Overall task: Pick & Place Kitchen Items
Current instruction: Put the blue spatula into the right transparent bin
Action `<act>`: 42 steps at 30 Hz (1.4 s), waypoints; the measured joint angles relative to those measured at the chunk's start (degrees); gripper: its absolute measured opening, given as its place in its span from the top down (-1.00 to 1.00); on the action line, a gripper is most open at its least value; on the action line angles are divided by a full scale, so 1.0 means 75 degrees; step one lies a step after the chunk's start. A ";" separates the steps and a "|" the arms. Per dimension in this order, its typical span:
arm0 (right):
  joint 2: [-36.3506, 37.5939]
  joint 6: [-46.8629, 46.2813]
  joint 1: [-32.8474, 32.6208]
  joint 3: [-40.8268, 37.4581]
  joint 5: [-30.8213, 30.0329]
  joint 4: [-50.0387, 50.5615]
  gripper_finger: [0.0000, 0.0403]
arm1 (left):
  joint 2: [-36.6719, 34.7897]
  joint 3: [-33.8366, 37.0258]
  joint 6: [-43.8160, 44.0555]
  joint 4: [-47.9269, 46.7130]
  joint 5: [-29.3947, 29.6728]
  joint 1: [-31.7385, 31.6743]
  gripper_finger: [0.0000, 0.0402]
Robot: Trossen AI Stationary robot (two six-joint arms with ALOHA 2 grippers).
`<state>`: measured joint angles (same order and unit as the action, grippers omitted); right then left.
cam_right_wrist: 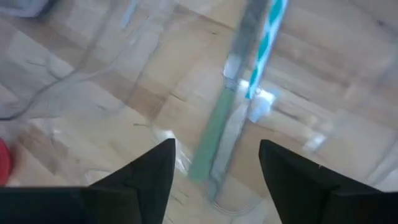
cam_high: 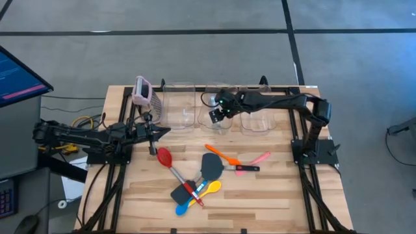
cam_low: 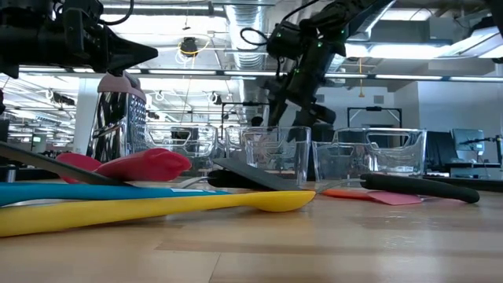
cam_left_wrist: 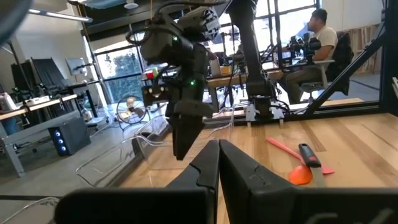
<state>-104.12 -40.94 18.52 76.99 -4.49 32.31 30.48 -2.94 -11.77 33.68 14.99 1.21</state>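
several light, stiff, slick-handled kitchen items (cam_high: 195, 179) lie piled on the tabletop (cam_high: 273, 195), best pinched mid-handle; right gripper (cam_high: 215, 115) spread over a clear bin (cam_high: 221, 117), left gripper (cam_high: 156, 133) pressed together.

Counter (cam_high: 273, 188): pale wood planks, visible grain, smooth w/ slight satin sheen; edged by a matt black metal frame (cam_high: 296, 136). Three clear plastic bins (cam_high: 177, 107): glossy, see-through, catching glare. Pink-topped grater (cam_high: 144, 93): perforated bare metal body, matt pink plastic cap. Long yellow spoon (cam_low: 157, 206): smooth plastic, soft gloss; blue spoon (cam_low: 94, 191) same finish. Red spoon (cam_low: 145, 165): looks rubbery, semi-matt. Black flat spatula (cam_high: 212, 165): matt, plastic-like. Clear-teal striped utensil (cam_right_wrist: 264, 43): translucent glossy plastic, blurred. Right gripper (cam_right_wrist: 217, 165): matt black jaws. Floor (cam_high: 195, 58): grey, dull, concrete-like.
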 joint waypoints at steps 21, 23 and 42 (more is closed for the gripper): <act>0.2002 0.3696 -0.2122 0.0000 -0.0402 -0.0143 0.88 | 0.0000 0.0000 -0.0003 0.0005 -0.0005 0.0000 0.99; 0.1993 0.4150 -0.2460 0.0000 -0.0411 -0.0132 0.96 | 0.0001 0.0000 -0.0001 0.0005 -0.0005 0.0000 0.99; 0.1982 0.4531 -0.3784 0.0000 -0.0477 0.0447 0.99 | 0.0000 0.0000 -0.0001 0.0041 -0.0005 0.0000 0.99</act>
<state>-89.25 -6.96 -9.85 76.99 -8.07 35.66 30.48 -2.94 -11.78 33.99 14.96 1.21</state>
